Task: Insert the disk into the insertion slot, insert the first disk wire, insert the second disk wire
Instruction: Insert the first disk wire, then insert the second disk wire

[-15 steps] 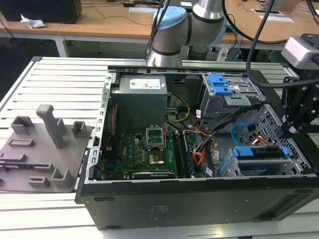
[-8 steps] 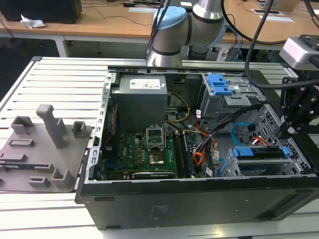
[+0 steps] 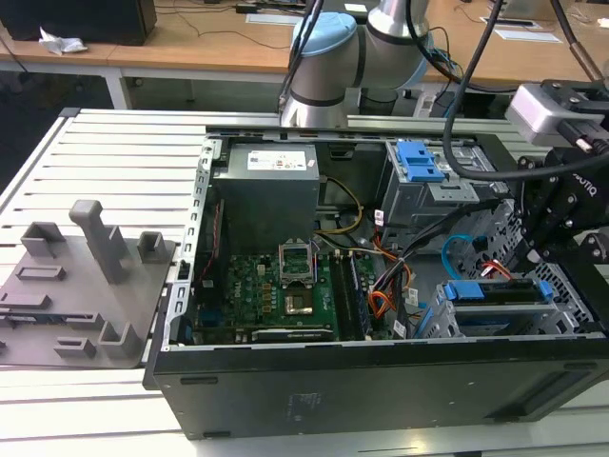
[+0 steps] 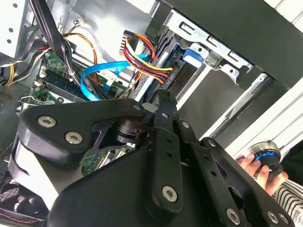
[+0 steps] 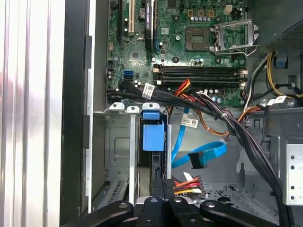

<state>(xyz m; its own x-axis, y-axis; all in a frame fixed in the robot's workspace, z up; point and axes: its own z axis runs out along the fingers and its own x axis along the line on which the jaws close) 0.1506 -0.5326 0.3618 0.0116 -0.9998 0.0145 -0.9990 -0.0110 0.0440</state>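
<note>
The disk (image 3: 490, 290) in its blue carrier sits inside the insertion slot (image 3: 571, 305), a perforated metal cage at the case's corner on the exterior view's right. In the first wrist view I see the disk end-on, with its blue tab (image 5: 152, 132) between the slot walls (image 5: 118, 142). My gripper (image 5: 162, 185) hangs just behind the disk, shut beside the dark plug of the first disk wire (image 5: 187, 183), the red, orange and black bundle (image 4: 142, 54). The second disk wire (image 5: 199, 156), a light-blue loop, lies loose beside it (image 4: 99, 78).
The open computer case holds a motherboard (image 3: 276, 286), a grey power supply (image 3: 266, 190) and a blue-tabbed grey drive unit (image 3: 419, 167). Thick black cables (image 5: 251, 146) cross near the cage. Grey fixtures (image 3: 86, 276) stand at the exterior view's left. A person's hand (image 4: 255, 165) holds a round knob.
</note>
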